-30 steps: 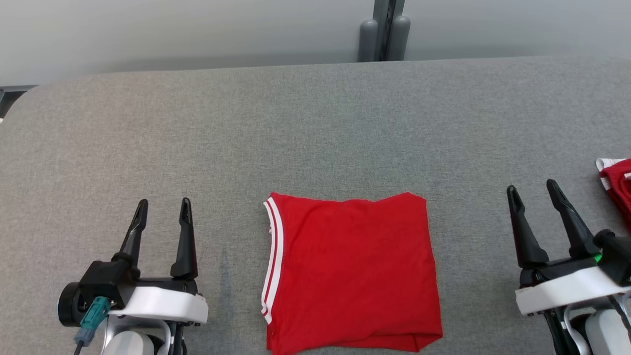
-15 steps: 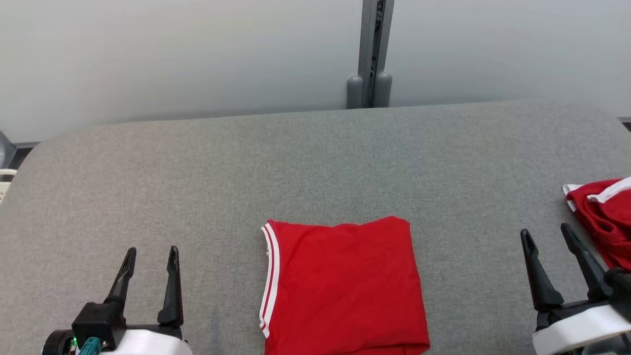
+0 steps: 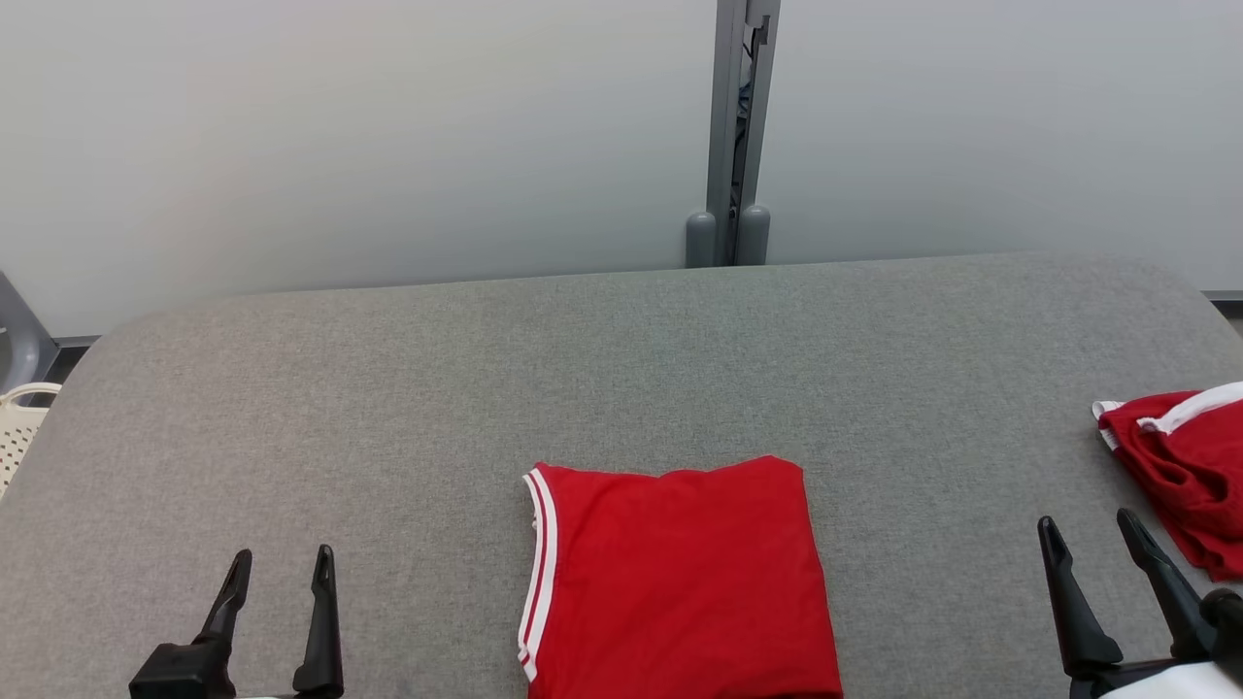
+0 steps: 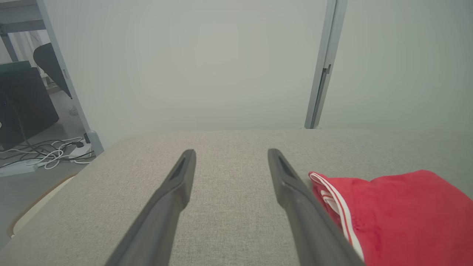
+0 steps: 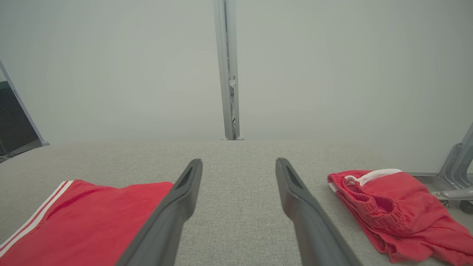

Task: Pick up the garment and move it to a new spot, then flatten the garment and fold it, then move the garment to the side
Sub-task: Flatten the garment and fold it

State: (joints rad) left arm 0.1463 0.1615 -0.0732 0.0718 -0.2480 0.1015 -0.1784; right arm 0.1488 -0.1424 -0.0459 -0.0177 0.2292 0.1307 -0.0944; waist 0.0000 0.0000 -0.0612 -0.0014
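Note:
The garment [image 3: 680, 578] is red with white stripes along its left edge. It lies folded flat into a square at the near middle of the grey table [image 3: 602, 369]. In the left wrist view the garment [image 4: 399, 214] is just right of the fingers. In the right wrist view the garment [image 5: 85, 218] lies to the left. My left gripper [image 3: 282, 563] stands open at the lower left, apart from the cloth. At the lower right my right gripper [image 3: 1088, 529] is open too, and nothing is between its fingers.
A second red garment [image 3: 1180, 466] with white trim lies crumpled at the table's right edge, close to my right gripper; it shows as a bunched heap [image 5: 391, 207] in the right wrist view. A pale wall with a grey post [image 3: 733, 126] stands behind. A cream basket [image 3: 17, 427] sits at far left.
The head camera has tilted up, so the table and garments sit lower in the picture and more wall shows. Both grippers stay open and hold nothing.

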